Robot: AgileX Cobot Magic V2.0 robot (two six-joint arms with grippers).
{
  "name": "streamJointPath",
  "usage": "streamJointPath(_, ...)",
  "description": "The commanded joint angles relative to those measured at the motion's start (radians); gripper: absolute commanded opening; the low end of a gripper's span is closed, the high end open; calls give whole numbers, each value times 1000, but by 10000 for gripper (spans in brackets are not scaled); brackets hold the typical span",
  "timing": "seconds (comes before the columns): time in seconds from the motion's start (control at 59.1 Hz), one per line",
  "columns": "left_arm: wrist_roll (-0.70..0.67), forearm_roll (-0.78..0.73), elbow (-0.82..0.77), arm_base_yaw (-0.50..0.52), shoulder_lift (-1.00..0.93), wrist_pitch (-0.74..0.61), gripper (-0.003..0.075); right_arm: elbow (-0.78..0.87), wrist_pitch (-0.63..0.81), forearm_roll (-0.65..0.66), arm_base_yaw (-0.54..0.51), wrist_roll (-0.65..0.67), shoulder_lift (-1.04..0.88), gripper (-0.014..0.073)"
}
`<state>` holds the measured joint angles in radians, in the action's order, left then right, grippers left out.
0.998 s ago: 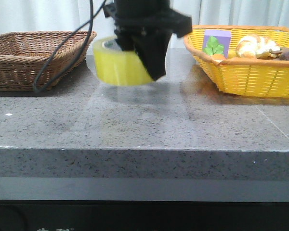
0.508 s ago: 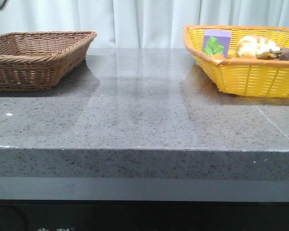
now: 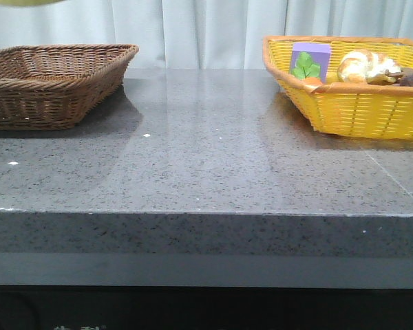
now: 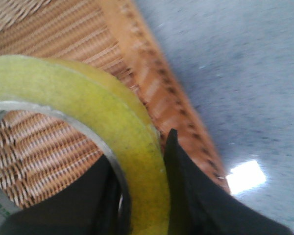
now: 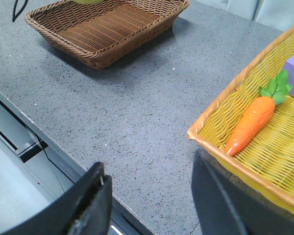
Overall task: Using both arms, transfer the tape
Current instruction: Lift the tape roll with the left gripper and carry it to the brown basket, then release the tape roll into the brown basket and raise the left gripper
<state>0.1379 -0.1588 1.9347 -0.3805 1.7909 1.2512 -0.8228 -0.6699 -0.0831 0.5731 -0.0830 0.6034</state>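
The yellow tape point(image 4: 88, 93) is held in my left gripper point(image 4: 144, 161), which is shut on the roll's wall, one finger inside the white core and one outside. It hangs above the brown wicker basket point(image 4: 63, 34). In the front view only a yellow sliver of the tape point(image 3: 20, 2) shows at the top left edge, above the brown basket point(image 3: 55, 75). The right wrist view also shows a sliver of the tape point(image 5: 90, 1) over that basket point(image 5: 108, 29). My right gripper point(image 5: 149, 161) is open and empty, over the table's front edge beside the yellow basket point(image 5: 225, 117).
The yellow basket point(image 3: 351, 103) at the right holds a purple box with a green leaf point(image 3: 310, 60), a toy carrot point(image 5: 250, 120) and other food items. The grey stone table point(image 3: 206, 151) lies between the two baskets. White curtains hang behind.
Two seconds ago the gripper held the tape over the table's middle in the front view. It has since risen and moved left; only a sliver of tape now shows above the brown basket.
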Motion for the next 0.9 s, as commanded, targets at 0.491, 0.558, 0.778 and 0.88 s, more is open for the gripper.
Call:
streamJointPath(0.491,-9,-3,28,112,185,-135,199,-22,78,-5,-5,-4,1,402)
streamJointPath(0.558,-9,12,28,112,187,-143,295,-22,78,-5,-5,-4,1,402)
streamJointPath(0.778,-9,44,56,114,177,-130,456,-22,78,-5,-5,-4,1,402)
streamJointPath(0.88,-11,55,60,114,153,-116,456,-22,78,-5,-5,-4,1,402)
